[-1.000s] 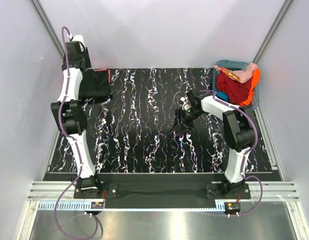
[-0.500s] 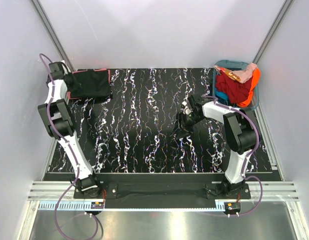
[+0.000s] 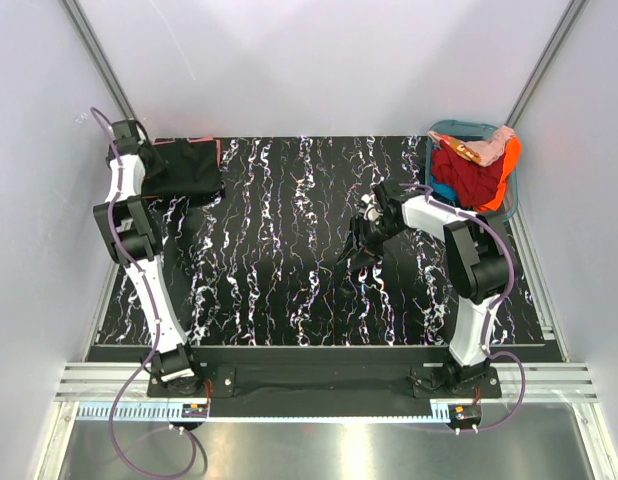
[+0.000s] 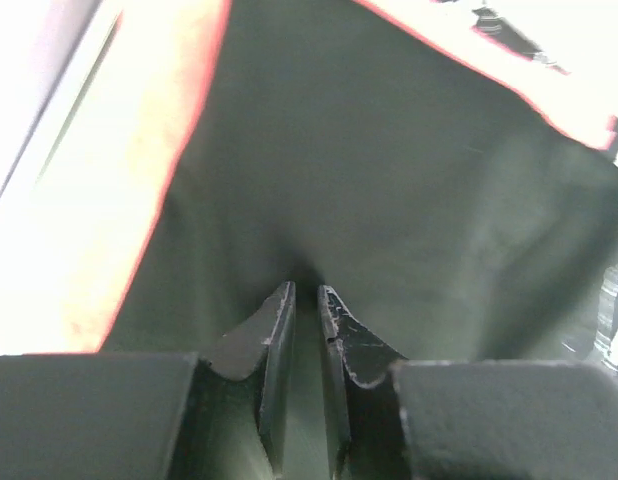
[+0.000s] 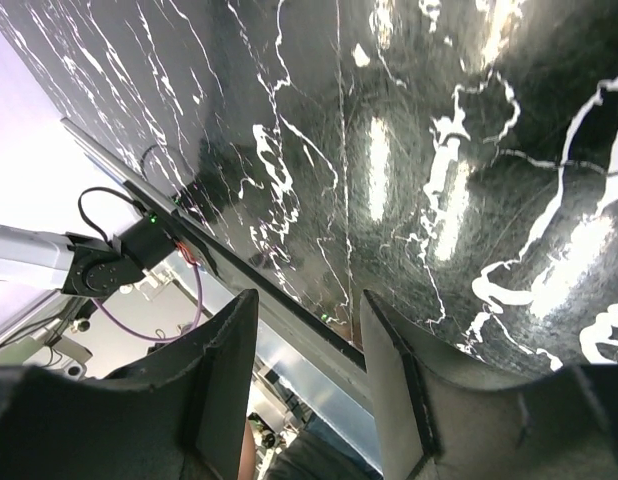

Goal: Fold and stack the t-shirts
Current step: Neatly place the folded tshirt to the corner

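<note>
Left arm is reaching way out to the far left corner of the surface [image 3: 289, 250], where the black t-shirt [image 3: 189, 170] is lying folded into a rough square. The pink t-shirt [image 4: 139, 230] is sitting underneath it, with only its coral edges poking out around the black one. On the left wrist cam the left fingers [image 4: 286, 300] are squeezing nearly together with just a sliver of gap, and the tips are digging into the black cloth, which is puckering right at them. So I'm reading that as pinching a bit of the black t-shirt.

Right arm is hanging over the middle-right of the marbled surface, well apart from both shirts. The right fingers [image 5: 229, 370] are standing apart with nothing between them, just pointing down at bare marble.

The teal basket [image 3: 459, 125] is sitting in the far right corner with red, orange and pale pink clothes piling over its rim.
</note>
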`<state>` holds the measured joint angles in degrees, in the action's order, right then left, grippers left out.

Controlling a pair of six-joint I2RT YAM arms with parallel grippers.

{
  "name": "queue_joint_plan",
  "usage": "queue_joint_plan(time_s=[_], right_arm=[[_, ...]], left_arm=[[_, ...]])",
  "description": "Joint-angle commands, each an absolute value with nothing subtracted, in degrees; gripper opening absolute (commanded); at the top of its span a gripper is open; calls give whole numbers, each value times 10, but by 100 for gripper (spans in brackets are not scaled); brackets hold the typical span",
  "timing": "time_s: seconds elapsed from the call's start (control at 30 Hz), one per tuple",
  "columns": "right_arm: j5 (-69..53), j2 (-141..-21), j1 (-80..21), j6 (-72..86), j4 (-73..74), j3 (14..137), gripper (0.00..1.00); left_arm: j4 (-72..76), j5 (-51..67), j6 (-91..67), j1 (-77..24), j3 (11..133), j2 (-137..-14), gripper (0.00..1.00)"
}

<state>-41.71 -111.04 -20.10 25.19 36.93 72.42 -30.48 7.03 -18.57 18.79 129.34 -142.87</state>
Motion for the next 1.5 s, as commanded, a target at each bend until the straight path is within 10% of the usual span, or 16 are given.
queue_joint_plan(time_s=[0.0,0.53,0.97,1.47], right_arm=[[-432,-1118,-199,243,392,763,53],[-414,-1061,-200,261,391,727,53],[-425,-1087,-199,272,381,734,53],[-420,-1171,-199,244,440,832,53]], left_arm=[[-350,7,-214,199,1330,-1435,20],[-324,-7,-189,187,1305,-1363,31],[38,227,-446,180,1206,-1418,21],[121,128,-628,171,1284,-1558,21]])
